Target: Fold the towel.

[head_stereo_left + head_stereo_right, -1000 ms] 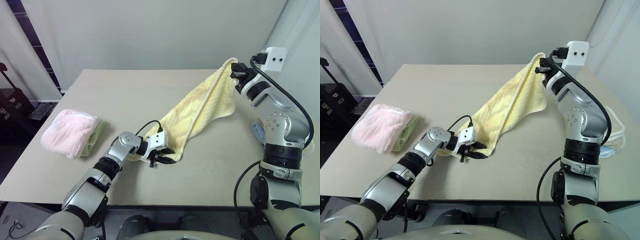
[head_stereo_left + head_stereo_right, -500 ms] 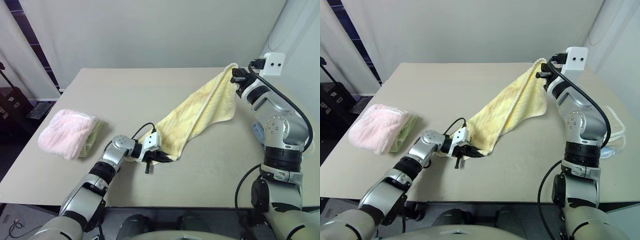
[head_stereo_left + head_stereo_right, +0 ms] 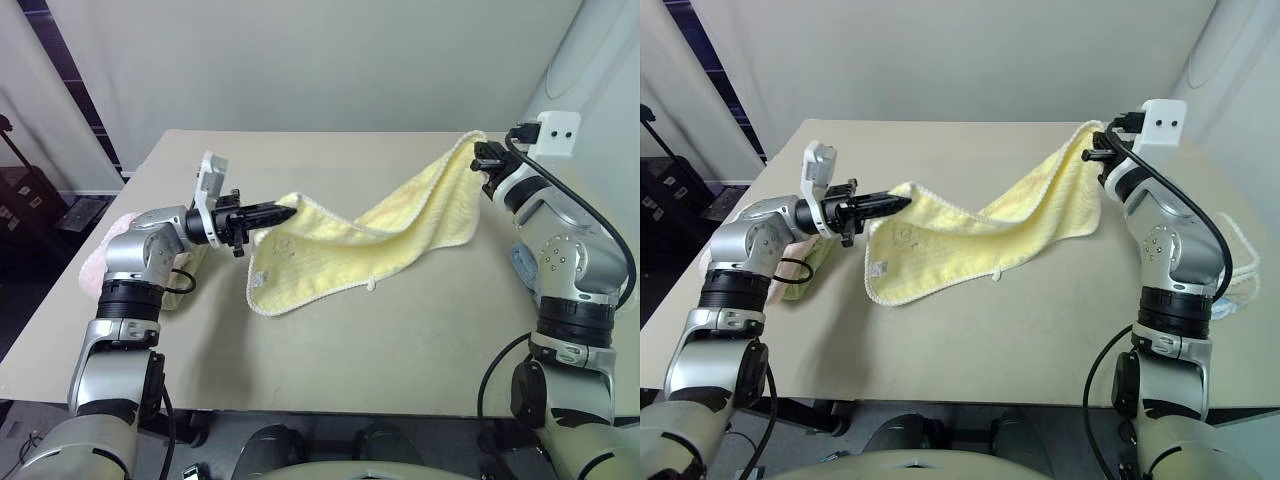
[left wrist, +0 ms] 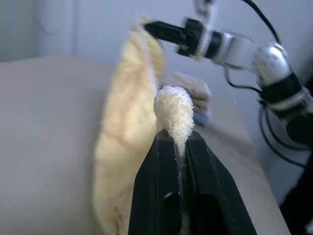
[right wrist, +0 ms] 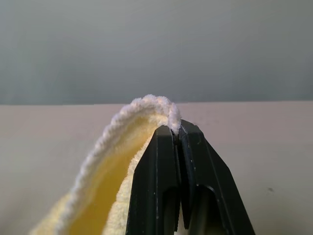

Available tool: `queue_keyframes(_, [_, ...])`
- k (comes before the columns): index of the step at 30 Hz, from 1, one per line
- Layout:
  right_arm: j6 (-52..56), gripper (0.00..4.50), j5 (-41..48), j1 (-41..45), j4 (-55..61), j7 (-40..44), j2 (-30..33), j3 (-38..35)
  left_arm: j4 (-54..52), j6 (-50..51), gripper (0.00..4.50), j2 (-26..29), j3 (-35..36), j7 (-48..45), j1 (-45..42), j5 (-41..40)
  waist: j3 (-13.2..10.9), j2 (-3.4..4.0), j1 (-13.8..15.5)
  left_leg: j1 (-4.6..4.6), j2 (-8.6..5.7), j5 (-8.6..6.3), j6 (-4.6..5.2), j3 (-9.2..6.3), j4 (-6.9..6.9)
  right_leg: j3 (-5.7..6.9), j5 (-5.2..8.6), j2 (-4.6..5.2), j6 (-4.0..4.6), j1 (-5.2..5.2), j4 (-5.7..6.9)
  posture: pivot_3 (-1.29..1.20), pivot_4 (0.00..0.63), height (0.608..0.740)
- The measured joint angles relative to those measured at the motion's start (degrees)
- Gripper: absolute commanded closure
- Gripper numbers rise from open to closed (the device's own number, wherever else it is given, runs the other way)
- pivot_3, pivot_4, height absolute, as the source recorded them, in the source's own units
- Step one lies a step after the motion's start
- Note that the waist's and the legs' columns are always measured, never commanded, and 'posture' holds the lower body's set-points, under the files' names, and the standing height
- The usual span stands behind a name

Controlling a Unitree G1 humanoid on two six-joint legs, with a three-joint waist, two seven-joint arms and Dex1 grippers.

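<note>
The long pale yellow terry-cloth towel (image 3: 360,245) hangs stretched between both grippers above the beige table (image 3: 400,350). The left gripper (image 3: 285,211) is clamped on one corner, the right gripper (image 3: 478,152) is pinched tight on the opposite hemmed end. A fluffy pink towel (image 3: 100,262) lies behind the left arm.

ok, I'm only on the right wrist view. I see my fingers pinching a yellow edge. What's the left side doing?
Observer: left gripper is shut on another corner of the towel, lifted above the table.
Operator: towel off the table then?
Observer: It sags between the two grippers; whether the low edge touches, I can't tell. The right gripper holds the far corner up.
Operator: anything else on the table?
Observer: a pink towel by the left arm's elbow, partly hidden behind it.
</note>
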State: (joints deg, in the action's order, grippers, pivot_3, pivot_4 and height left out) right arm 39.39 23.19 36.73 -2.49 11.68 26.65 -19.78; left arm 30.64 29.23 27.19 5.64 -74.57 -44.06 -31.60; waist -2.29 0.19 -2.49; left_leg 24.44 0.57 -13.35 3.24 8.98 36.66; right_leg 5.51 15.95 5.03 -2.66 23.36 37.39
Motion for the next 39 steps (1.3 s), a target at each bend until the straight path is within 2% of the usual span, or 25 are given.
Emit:
queue_keyframes(3, [-0.5, 4.5, -0.2, -0.2, -1.0, -0.1, 0.2, -0.3, 6.0, -2.5, 4.47, -1.8, 2.1, 3.8, -3.7, 0.3, -0.1, -0.07, 0.0, 0.02, 0.01, -0.01, -0.01, 0.0, 0.1, 0.0, -0.01, 0.0, 0.01, 0.0, 0.07, 0.0, 0.0, 0.74])
queue_keyframes(10, [-3.4, 4.5, -1.2, 0.2, -3.6, -0.7, 0.6, -0.9, 29.5, -20.6, 4.47, -7.7, 5.7, 19.8, -19.0, 6.3, -0.2, -0.14, 0.1, 0.08, 0.01, -0.1, 0.11, 0.01, 0.2, 0.01, -0.11, 0.01, -0.15, 0.03, 0.06, 0.0, 0.0, 0.74])
queue_keyframes(15, [-8.7, 4.5, -3.3, 5.7, -13.4, -2.2, 1.5, -1.4, 41.9, -29.7, 4.47, -9.0, 7.8, 32.6, -26.5, 10.0, -0.3, -0.09, -0.1, 0.09, 0.04, -0.02, 0.08, 0.09, 0.18, 0.01, -0.14, -0.03, -0.2, 0.11, 0.12, 0.0, 0.0, 0.74])
queue_keyframes(18, [-15.2, 4.5, -5.4, 11.7, -22.8, -3.0, 2.0, -1.3, 45.2, -33.5, 4.47, -9.3, 9.8, 38.7, -29.0, 11.2, -0.5, -0.1, -0.1, 0.09, 0.06, 0.06, 0.09, 0.12, 0.19, 0.01, -0.14, -0.09, -0.22, 0.13, 0.19, 0.0, 0.0, 0.74])
queue_keyframes(21, [-20.5, 4.5, -6.4, 16.7, -30.5, -2.9, 2.6, -1.2, 46.1, -35.1, 4.47, -9.7, 11.5, 40.8, -31.0, 12.2, -0.5, -0.12, 0.0, 0.1, 0.07, 0.08, 0.12, 0.14, 0.21, 0.02, -0.14, -0.15, -0.28, 0.1, 0.19, 0.0, 0.0, 0.74])
queue_keyframes(26, [-22.3, 4.5, -5.9, 16.3, -32.5, -0.6, 4.5, -1.4, 46.5, -36.0, 4.47, -9.1, 12.1, 33.1, -31.3, 13.8, -0.5, -0.15, 0.0, 0.12, 0.06, 0.05, 0.18, 0.17, 0.24, 0.03, -0.15, -0.19, -0.35, 0.07, 0.18, 0.0, 0.0, 0.74])
queue_keyframes(32, [-14.3, 4.5, 0.7, -3.9, -11.4, 2.2, 4.0, -4.3, 46.5, -33.3, 4.47, -6.2, 13.5, 14.8, -27.4, 13.6, -0.6, -0.06, -0.2, 0.12, 0.16, 0.04, 0.19, 0.15, 0.3, 0.02, -0.13, -0.25, -0.38, 0.09, 0.25, 0.0, 0.0, 0.74])
queue_keyframes(39, [-5.3, 4.5, 11.0, -21.1, 11.5, 6.1, 4.7, -9.8, 44.9, -27.7, 4.47, -1.5, 13.2, -0.2, -23.6, 13.7, -0.6, -0.06, -0.1, 0.04, 0.27, -0.27, 0.4, 0.08, 0.44, 0.02, -0.07, -0.26, -0.16, 0.06, 0.37, 0.0, 0.0, 0.74])
